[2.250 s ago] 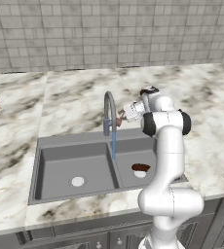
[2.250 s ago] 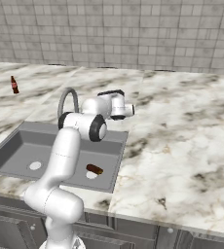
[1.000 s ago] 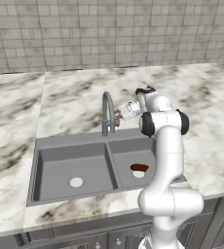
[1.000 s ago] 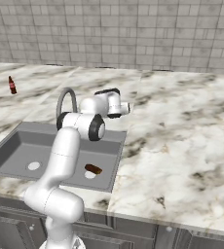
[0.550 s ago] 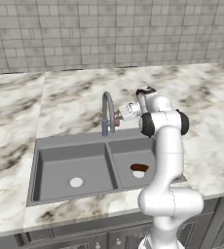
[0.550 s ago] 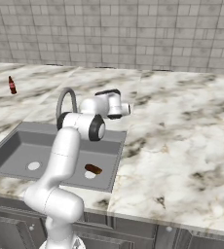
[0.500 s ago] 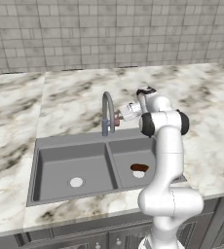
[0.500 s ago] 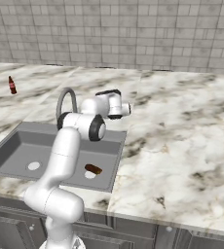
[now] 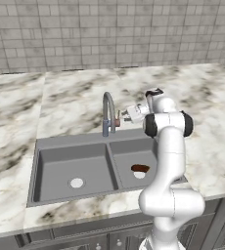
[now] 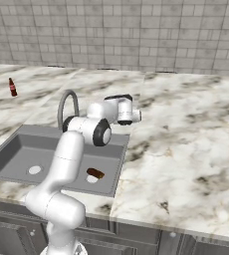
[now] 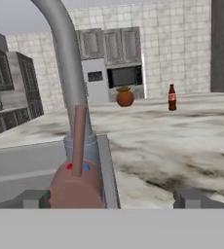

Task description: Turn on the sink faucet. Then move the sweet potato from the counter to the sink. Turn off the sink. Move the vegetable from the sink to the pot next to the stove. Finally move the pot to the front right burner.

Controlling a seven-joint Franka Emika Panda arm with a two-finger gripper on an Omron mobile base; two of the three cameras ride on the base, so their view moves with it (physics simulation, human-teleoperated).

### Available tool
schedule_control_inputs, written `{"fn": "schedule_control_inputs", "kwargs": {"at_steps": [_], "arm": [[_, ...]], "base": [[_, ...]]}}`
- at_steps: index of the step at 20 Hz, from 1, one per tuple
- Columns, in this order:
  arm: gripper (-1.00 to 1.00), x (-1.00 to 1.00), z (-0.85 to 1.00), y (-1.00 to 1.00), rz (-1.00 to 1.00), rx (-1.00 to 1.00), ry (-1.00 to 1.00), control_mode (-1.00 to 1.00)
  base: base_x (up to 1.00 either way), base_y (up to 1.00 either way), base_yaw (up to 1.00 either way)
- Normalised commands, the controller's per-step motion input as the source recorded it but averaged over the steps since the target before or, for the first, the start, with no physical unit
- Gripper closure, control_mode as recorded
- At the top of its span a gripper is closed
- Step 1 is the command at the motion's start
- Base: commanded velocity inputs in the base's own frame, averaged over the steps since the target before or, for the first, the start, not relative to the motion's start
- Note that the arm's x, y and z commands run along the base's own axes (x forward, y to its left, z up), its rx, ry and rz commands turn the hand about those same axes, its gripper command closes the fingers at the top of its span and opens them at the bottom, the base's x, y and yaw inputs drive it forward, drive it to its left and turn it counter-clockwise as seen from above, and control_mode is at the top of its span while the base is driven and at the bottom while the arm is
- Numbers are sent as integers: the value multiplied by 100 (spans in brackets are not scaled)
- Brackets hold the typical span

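Left base view: the gripper [image 9: 126, 116] sits just beside the reddish lever of the sink faucet [image 9: 107, 113], with its jaws spread wide and holding nothing. No water runs from the spout, so the shut-off step appears complete. The sweet potato [image 9: 140, 169] lies in the narrower bowl of the sink [image 9: 60, 144], on or just beside its round drain. The likely next step is the pickup: clear the lever first, then descend over the vegetable with the jaws across its short axis.

Right base view: the sweet potato [image 10: 95, 174] appears as a small reddish-brown oblong lump, lying flat at the bowl's floor. The arm's upper link hides the gripper's tips here. A dark red bottle [image 10: 12, 87] stands well apart on the counter [image 10: 186, 144].

Hand view: the sink faucet [image 11: 67, 78] rises as a grey tube; its reddish lever stands upright between the two dark finger tips [image 11: 32, 198], nearer the left one. Withdraw straight back to avoid nudging the lever.
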Motion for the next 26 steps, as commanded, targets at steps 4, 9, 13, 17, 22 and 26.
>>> {"fn": "schedule_control_inputs", "kwargs": {"at_steps": [4, 9, 13, 17, 22, 26], "arm": [[-100, -35, 0, -40, 0, 0, -9, -100], [-100, -61, 1, -24, 0, 0, -11, -100], [-100, -98, 4, -1, -3, 0, -15, -100], [-100, -100, 13, 0, -4, 0, -14, -100], [-100, -100, 21, 0, -4, -3, -12, -100], [-100, -99, 28, 1, -5, -5, -9, -100]], "base": [[0, 0, 0], [0, 0, 0], [0, 0, 0], [0, 0, 0], [0, 0, 0], [0, 0, 0]]}}
